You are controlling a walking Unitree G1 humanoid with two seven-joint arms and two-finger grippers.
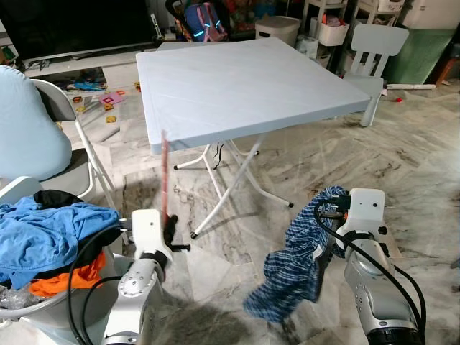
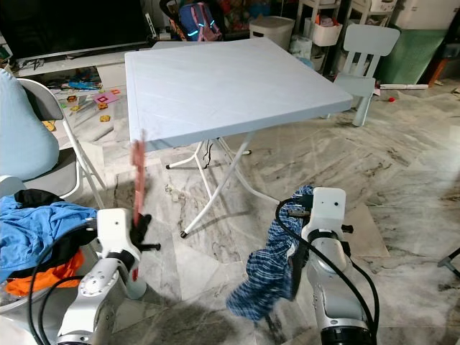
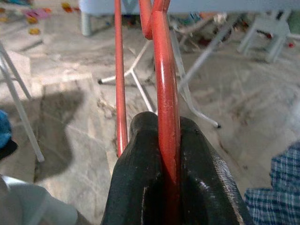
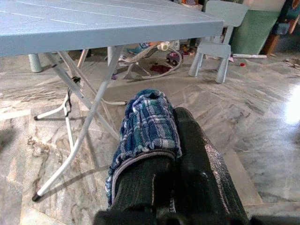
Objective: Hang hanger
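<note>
A red hanger stands upright at the lower left, just in front of the table's near edge. My left gripper is shut on its lower part; in the left wrist view the red bar is clamped between the black fingers. At the lower right, my right gripper is shut on a blue plaid garment that hangs down toward the floor. The cloth drapes over the right fingers in the right wrist view.
A light blue folding table stands ahead on a marble floor. A basket of clothes and a chair are at my left. A small blue chair, bins and toys lie behind the table.
</note>
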